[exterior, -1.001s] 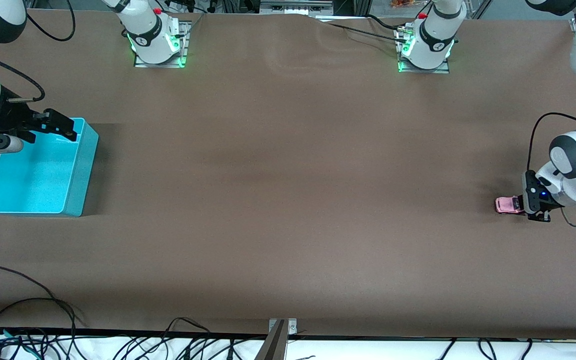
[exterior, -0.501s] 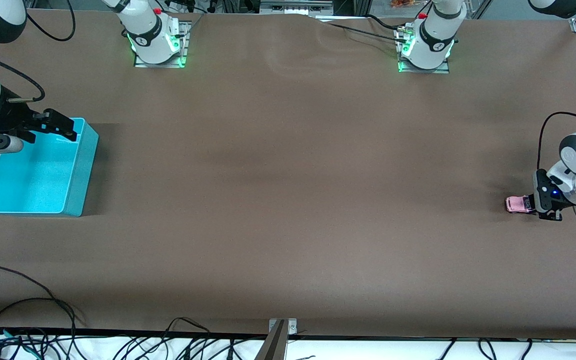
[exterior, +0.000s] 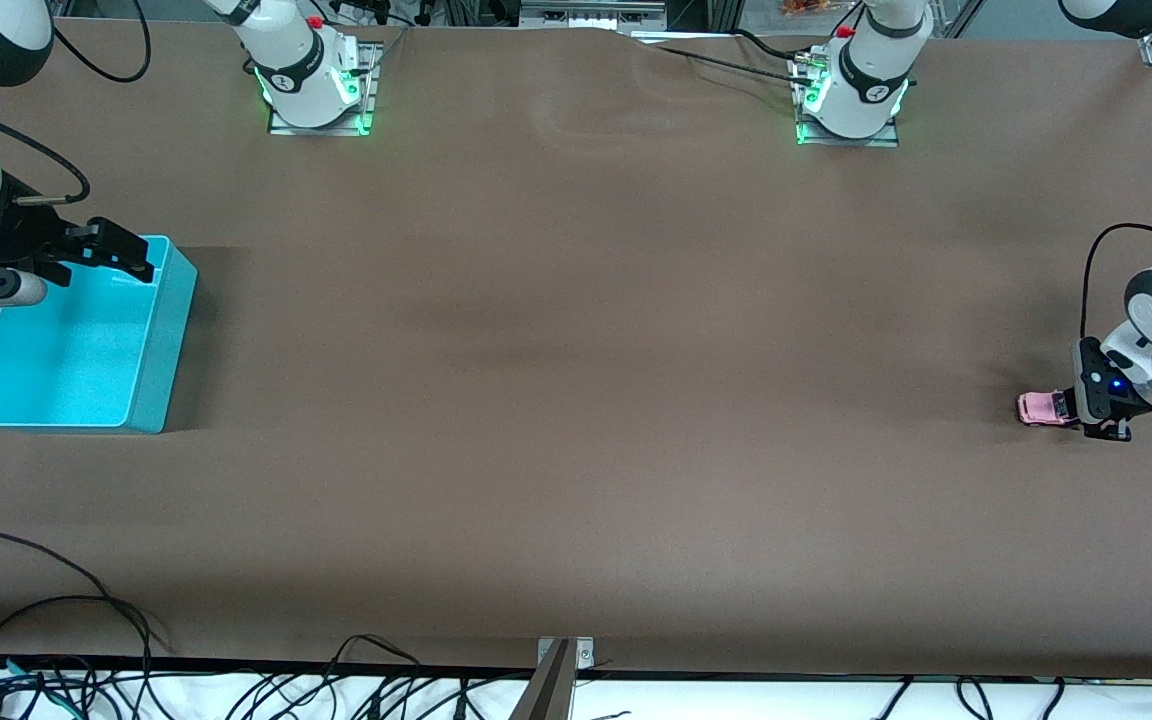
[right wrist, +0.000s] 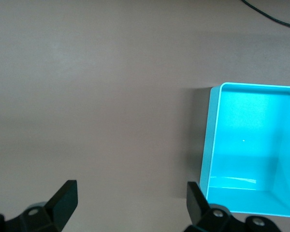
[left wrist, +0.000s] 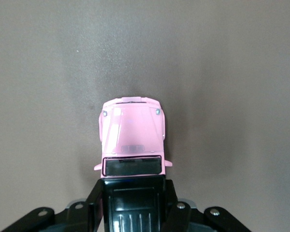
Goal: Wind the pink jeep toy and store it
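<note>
Clamped on the pink jeep toy's (left wrist: 131, 140) rear, the left gripper (exterior: 1064, 408) seemingly drags it to wind; right gripper (exterior: 101, 252) waits, spread, over the turquoise bin (exterior: 151, 345).

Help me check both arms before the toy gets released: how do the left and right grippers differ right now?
The left gripper is shut on the pink jeep toy, low at the table; the right gripper is open and holds nothing. The left works at its own end of the table; the right waits over the turquoise bin. Both have black fingers.
</note>
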